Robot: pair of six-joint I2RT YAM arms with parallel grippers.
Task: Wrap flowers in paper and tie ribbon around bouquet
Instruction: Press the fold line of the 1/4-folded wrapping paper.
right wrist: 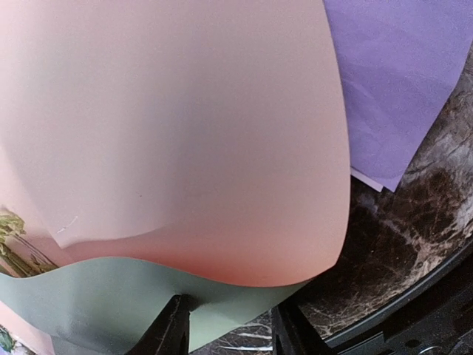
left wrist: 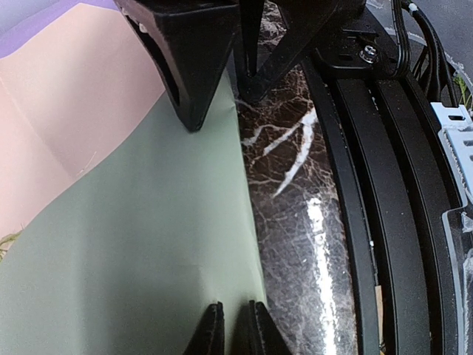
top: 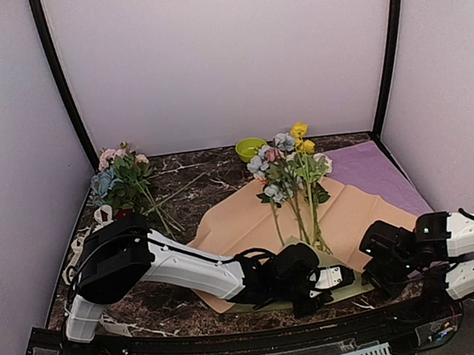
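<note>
The desk (top: 211,172) is dark stone with white lines. In the middle lies the paper (top: 233,221), a peach sheet with a green sheet over its near part. The green one lies at the 6 o'clock side.

The flowers (top: 292,175) lie on the paper. Their yellow, blue and pink heads point to 12 o'clock and their long green stems point to 6 o'clock. The stem ends reach down near the two arms.

The left arm reaches across from 8 o'clock to the near edge of the paper. The left fingers (left wrist: 213,333) are clenched with only a thin gap, and the edge of the green sheet runs into that gap. They look like they are pinching it.

The right arm comes in from 4 o'clock. The right fingers (right wrist: 171,329) are released and stand apart. The edge of the green sheet sits in the wide space between them. One finger is over the paper and the other is over the bare desk. Just past them the peach sheet curls up off the desk in a big bump.

The two sets of fingers are near each other, at the same edge of the paper.

A purple sheet (top: 373,170) lies flat at 2 o'clock, partly under the peach sheet. A small green bowl (top: 249,149) stands at 12 o'clock. A loose bunch (top: 122,180) of pink and blue flowers with leaves lies at 10 o'clock.
</note>
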